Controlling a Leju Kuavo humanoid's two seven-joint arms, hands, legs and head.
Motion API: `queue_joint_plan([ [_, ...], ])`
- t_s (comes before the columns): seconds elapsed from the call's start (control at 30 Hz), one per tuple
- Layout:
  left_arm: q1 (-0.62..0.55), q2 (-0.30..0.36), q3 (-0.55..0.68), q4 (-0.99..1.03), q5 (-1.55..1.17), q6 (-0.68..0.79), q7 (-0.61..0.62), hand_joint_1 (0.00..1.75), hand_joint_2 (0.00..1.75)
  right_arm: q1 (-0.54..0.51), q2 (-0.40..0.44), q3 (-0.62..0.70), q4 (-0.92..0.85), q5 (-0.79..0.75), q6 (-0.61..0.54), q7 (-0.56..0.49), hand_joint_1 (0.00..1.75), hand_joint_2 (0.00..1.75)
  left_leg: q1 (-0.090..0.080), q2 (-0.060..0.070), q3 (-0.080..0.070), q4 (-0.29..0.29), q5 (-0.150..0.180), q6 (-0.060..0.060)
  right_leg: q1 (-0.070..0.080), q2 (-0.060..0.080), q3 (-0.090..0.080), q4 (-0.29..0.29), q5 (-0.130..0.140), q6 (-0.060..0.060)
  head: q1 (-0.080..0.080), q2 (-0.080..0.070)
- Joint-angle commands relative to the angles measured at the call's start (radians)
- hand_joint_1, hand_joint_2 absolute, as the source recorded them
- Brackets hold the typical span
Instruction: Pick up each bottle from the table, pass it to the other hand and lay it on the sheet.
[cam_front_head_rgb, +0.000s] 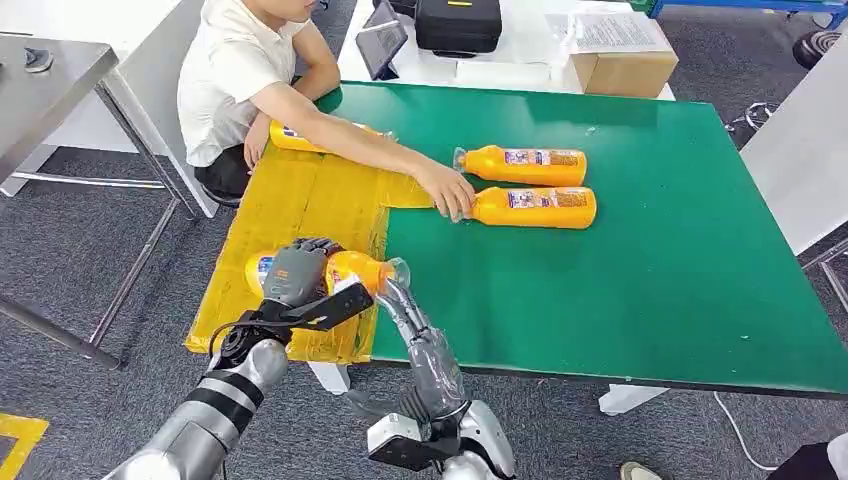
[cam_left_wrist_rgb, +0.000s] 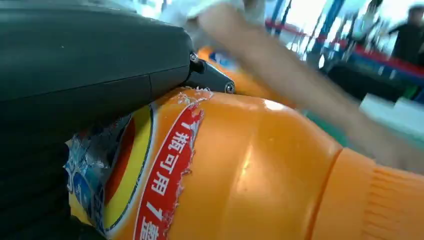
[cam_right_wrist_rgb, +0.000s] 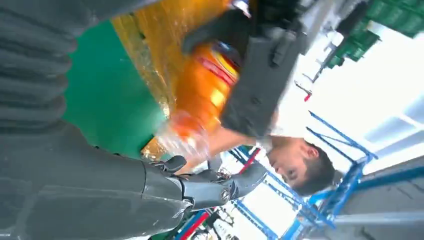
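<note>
Orange plastic, one bottle (cam_front_head_rgb: 345, 270), in transit. You will find it clasped around its body by the left hand (cam_front_head_rgb: 295, 272), at about 8 o'clock of the green table (cam_front_head_rgb: 620, 300), over the near part of the yellow sheet (cam_front_head_rgb: 290, 205). Its long axis runs roughly 9 to 3 o'clock, cap toward 3. The left wrist view confirms dark fingers wrapped over the torn label.

Right hand (cam_front_head_rgb: 400, 300): just beside the cap end, reaching up from 6 o'clock. Fingers look extended and parted, grasping nothing; the right wrist view shows them apart from the bottle. You may judge the pass as done, with laying down as the step in hand.

Relation to mind: the bottle lies along the sheet's near edge, so the left hand need only lower it; the right hand sits close to the cap and could be knocked.

Further stock: two bottles (cam_front_head_rgb: 525, 165) near the middle of the green, lying parallel, and another bottle (cam_front_head_rgb: 295, 138) at the sheet's far end. A person's hand (cam_front_head_rgb: 448, 190) touches the nearer one's cap.
</note>
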Motion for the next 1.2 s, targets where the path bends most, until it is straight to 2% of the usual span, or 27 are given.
queue_joint_plan([
  [0.03, -0.167, 0.02, -0.039, 0.273, -0.057, -0.09, 0.045, 1.75, 1.75, 0.053, -0.008, -0.049, -0.122, -0.074, 0.038, -0.026, 0.0, 1.75, 0.001, -0.001, 0.002, 0.0, -0.001, -0.001, 0.001, -0.001, 0.002, 0.0, -0.001, -0.001, 0.0, 0.0],
  [0.17, -0.189, 0.008, -0.037, 0.322, -0.038, -0.181, 0.047, 1.75, 1.75, 0.055, -0.006, -0.052, -0.114, -0.101, 0.059, -0.036, 0.0, 1.75, 0.001, -0.002, 0.005, -0.001, -0.001, -0.002, 0.001, -0.001, 0.005, 0.0, -0.002, -0.002, 0.0, 0.0],
  [0.33, -0.194, 0.001, -0.022, 0.343, -0.013, -0.203, 0.041, 1.73, 1.75, 0.057, -0.005, -0.055, -0.11, -0.115, 0.069, -0.047, 0.0, 1.75, 0.001, 0.0, 0.004, -0.001, 0.0, -0.002, 0.001, 0.0, 0.004, -0.001, -0.001, -0.001, 0.0, 0.0],
  [0.37, -0.194, 0.0, -0.019, 0.345, -0.008, -0.205, 0.04, 0.99, 1.75, 0.058, -0.005, -0.055, -0.111, -0.117, 0.07, -0.048, 0.0, 1.75, 0.001, -0.001, 0.006, -0.001, -0.001, -0.002, 0.0, 0.0, 0.006, 0.0, -0.001, -0.002, 0.0, 0.0],
  [0.4, -0.196, -0.002, -0.021, 0.347, -0.008, -0.214, 0.041, 0.16, 1.75, 0.061, -0.004, -0.056, -0.111, -0.12, 0.072, -0.048, 0.0, 1.75, 0.0, 0.0, 0.004, -0.001, 0.0, -0.002, 0.0, 0.0, 0.004, 0.0, 0.0, -0.001, 0.0, 0.0],
  [0.43, -0.202, -0.005, -0.023, 0.356, -0.006, -0.225, 0.048, 0.0, 1.75, 0.062, -0.004, -0.056, -0.112, -0.122, 0.074, -0.049, 0.0, 1.75, 0.001, 0.0, 0.006, -0.001, 0.0, -0.003, 0.001, 0.001, 0.005, 0.0, -0.001, -0.002, 0.0, 0.0],
  [0.67, -0.249, -0.021, -0.073, 0.412, -0.006, -0.356, 0.075, 0.0, 1.75, 0.054, -0.004, -0.055, -0.107, -0.131, 0.081, -0.057, 0.0, 1.75, 0.0, -0.001, 0.005, -0.001, 0.001, -0.002, 0.0, 0.0, 0.004, 0.001, -0.001, -0.001, 0.0, 0.0],
  [0.8, -0.278, -0.026, -0.132, 0.408, -0.038, -0.382, 0.099, 0.0, 1.75, 0.051, 0.001, -0.057, -0.098, -0.137, 0.086, -0.058, 0.0, 1.75, 0.001, -0.002, 0.004, 0.001, 0.0, -0.003, 0.001, -0.001, 0.003, 0.003, -0.002, -0.002, 0.0, 0.0],
  [0.9, -0.279, -0.028, -0.144, 0.402, -0.042, -0.393, 0.103, 0.0, 1.75, 0.051, 0.002, -0.059, -0.096, -0.139, 0.087, -0.059, 0.0, 1.75, 0.0, -0.002, 0.004, 0.0, 0.001, -0.002, 0.0, -0.001, 0.003, 0.002, -0.001, -0.001, 0.0, 0.0],
  [1.07, -0.266, -0.008, -0.158, 0.419, 0.028, -0.497, 0.064, 0.0, 1.75, 0.037, -0.001, -0.052, -0.058, -0.167, 0.08, -0.059, 0.0, 1.75, 0.001, -0.001, 0.006, -0.001, 0.001, -0.003, 0.001, 0.0, 0.005, 0.001, -0.001, -0.002, 0.0, 0.0],
  [1.2, -0.264, -0.006, -0.165, 0.422, 0.033, -0.493, 0.06, 0.0, 1.75, 0.034, -0.005, -0.045, -0.056, -0.174, 0.074, -0.059, 0.0, 1.75, 0.001, 0.0, 0.007, -0.002, 0.001, -0.003, 0.0, 0.001, 0.006, 0.001, -0.001, -0.002, 0.0, 0.0],
])
